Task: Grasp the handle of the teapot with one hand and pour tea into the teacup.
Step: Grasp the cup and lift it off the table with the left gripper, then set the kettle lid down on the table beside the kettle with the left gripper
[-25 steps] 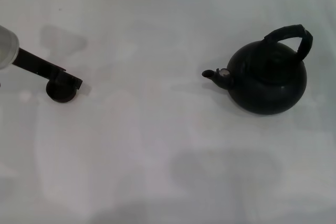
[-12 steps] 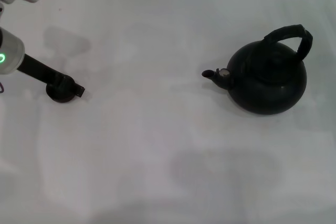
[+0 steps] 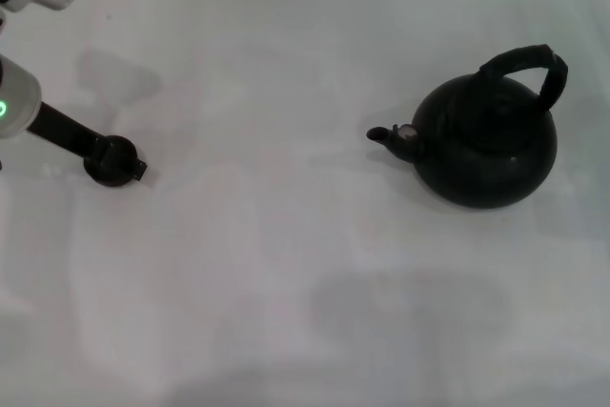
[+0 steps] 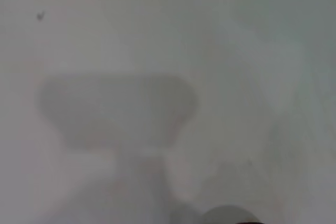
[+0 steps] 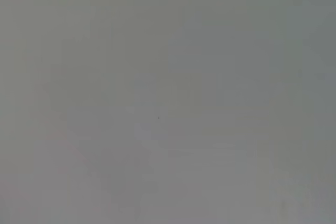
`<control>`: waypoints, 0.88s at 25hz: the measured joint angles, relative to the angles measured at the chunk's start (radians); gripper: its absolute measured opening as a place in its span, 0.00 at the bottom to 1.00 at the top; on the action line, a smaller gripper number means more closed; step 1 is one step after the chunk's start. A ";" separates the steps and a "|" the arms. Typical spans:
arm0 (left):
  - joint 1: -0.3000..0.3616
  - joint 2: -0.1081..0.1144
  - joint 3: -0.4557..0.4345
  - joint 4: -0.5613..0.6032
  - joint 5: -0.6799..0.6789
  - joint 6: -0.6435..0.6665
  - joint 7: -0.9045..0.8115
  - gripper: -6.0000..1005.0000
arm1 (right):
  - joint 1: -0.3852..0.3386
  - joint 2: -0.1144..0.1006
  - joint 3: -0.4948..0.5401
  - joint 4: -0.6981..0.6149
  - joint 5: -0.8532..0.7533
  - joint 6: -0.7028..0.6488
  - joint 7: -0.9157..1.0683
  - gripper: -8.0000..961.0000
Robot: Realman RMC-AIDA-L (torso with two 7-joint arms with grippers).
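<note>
— While the large round matte black teapot sits on the right side of the plain white tabletop, what does it look like?

— Its belly is smooth and kettle-like, and it stands upright. A short stubby spout points toward the robot's left. The thick black arched handle loops over the top, rough in texture, with nothing touching it.

— And the cup?

— The small low dark brown-black teacup rests far across the table on the left, well apart from the teapot. It is round, without a handle.

— Where is the arm?

— The left gripper reaches in from the left edge on a slim black finger bar, slanting down so that its tip lies over the teacup. Whether it touches the cup I cannot tell, but its jaws stand wide open, not gripping it.

— Do the wrist views help?

— Little. The left wrist view shows white table with a soft shadow. The right wrist view shows only blank grey surface, and the right gripper appears nowhere.
</note>
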 joint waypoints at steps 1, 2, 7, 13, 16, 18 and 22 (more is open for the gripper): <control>0.000 0.000 -0.001 0.001 0.000 0.000 0.000 0.84 | 0.000 0.000 0.000 0.000 0.000 0.000 0.000 0.91; 0.000 0.000 -0.002 0.003 -0.001 0.001 0.000 0.84 | 0.000 0.000 0.000 0.001 0.000 0.000 0.000 0.91; 0.000 0.001 -0.004 0.003 -0.005 0.019 0.001 0.82 | 0.000 0.001 0.000 0.000 0.000 0.000 0.000 0.91; -0.003 0.000 0.002 0.021 -0.013 0.018 0.004 0.75 | 0.000 0.002 0.000 0.003 0.000 0.000 0.000 0.91; -0.007 0.001 0.002 0.060 -0.014 0.011 0.007 0.71 | 0.000 0.002 0.000 0.003 0.000 0.000 0.001 0.91; -0.012 0.000 0.013 0.097 -0.026 0.007 0.014 0.70 | 0.000 0.002 0.000 0.001 0.000 0.000 0.001 0.91; -0.054 0.000 0.061 0.104 -0.036 0.022 0.025 0.70 | 0.000 0.002 -0.001 -0.001 0.000 0.001 0.001 0.91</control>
